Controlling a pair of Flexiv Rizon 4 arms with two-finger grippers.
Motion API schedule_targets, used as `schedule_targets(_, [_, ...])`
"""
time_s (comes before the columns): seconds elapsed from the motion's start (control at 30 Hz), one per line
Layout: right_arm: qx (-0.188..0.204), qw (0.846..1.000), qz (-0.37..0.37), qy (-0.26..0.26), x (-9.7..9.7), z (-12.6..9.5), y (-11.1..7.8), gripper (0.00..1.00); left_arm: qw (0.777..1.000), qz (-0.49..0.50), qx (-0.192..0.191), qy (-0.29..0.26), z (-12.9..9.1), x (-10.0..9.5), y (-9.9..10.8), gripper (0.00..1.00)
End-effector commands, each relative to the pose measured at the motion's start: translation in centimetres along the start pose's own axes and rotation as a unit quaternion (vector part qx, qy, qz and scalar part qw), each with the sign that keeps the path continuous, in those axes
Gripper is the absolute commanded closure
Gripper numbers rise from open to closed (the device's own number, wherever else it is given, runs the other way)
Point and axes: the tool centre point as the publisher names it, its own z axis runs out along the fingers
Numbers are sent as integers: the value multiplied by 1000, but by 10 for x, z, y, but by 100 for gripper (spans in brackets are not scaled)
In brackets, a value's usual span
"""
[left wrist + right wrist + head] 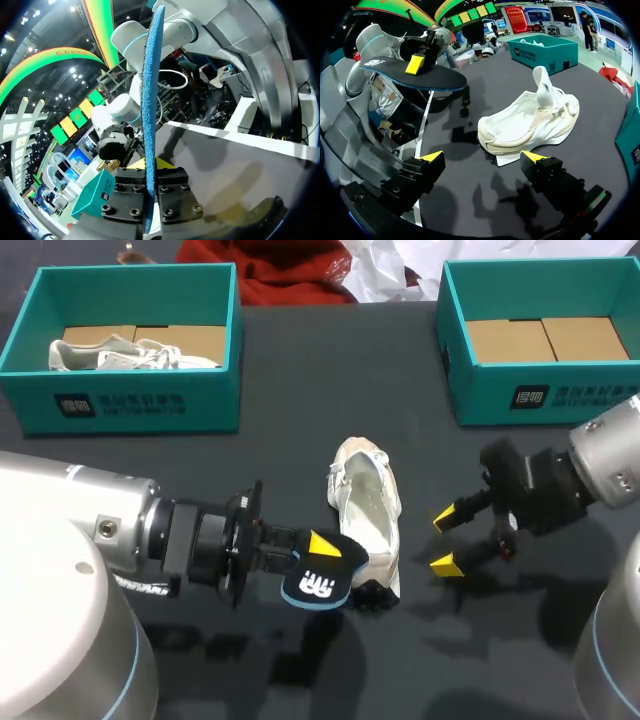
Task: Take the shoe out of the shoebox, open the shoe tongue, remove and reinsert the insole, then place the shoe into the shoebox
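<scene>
Counting: loose shoe point(367, 510) on bench point(300, 380), left tool point(322, 545) pinching the one insole point(318, 587) just left of it, right tool point(447, 540) spread open just right. Second shoe point(130, 355) in left shoebox point(130, 405); right shoebox point(540, 400) also behind.

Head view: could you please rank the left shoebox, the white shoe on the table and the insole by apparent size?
1. Left shoebox
2. White shoe
3. Insole, though it seems foreshortened here, so its true size is unsure.
</scene>
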Motion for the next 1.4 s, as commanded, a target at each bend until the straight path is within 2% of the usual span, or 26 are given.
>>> schedule_targets(0.03, [52,995,0,-88,5,6,7,0,1000,-21,7,6,8,-1,8,100])
schedule_targets(0.17, [82,991,5,-104,3,12,5,0,1000,-30,3,6,14,2,6,100])
schedule_targets(0.37, [66,991,6,-115,-2,15,-3,0,999,-45,1,-6,21,2,2,100])
schedule_targets(0.4, [66,991,13,-118,-3,15,-4,0,999,-47,11,-11,22,1,1,100])
schedule_targets(0.43, [70,992,18,-104,-4,16,-4,0,999,-46,10,-16,23,0,1,100])
schedule_targets(0.47, [70,992,18,-104,-4,16,-4,0,999,-28,-6,-15,24,-2,2,100])
schedule_targets(0.87, [70,992,18,-104,-4,16,-4,0,999,-28,-6,-15,24,-2,2,100])
schedule_targets(1.0, [110,987,-10,-117,-10,26,2,0,998,-53,0,-27,30,-8,16,100])
schedule_targets(1.1, [132,984,-2,-123,-19,31,2,0,998,-59,4,-28,34,-10,21,100])
schedule_targets(1.27, [132,980,-43,-140,-27,41,1,0,997,-72,11,-26,40,-14,32,100])
schedule_targets(1.4, [133,978,-84,-135,-32,49,-1,0,995,-90,12,-29,43,-18,42,100])
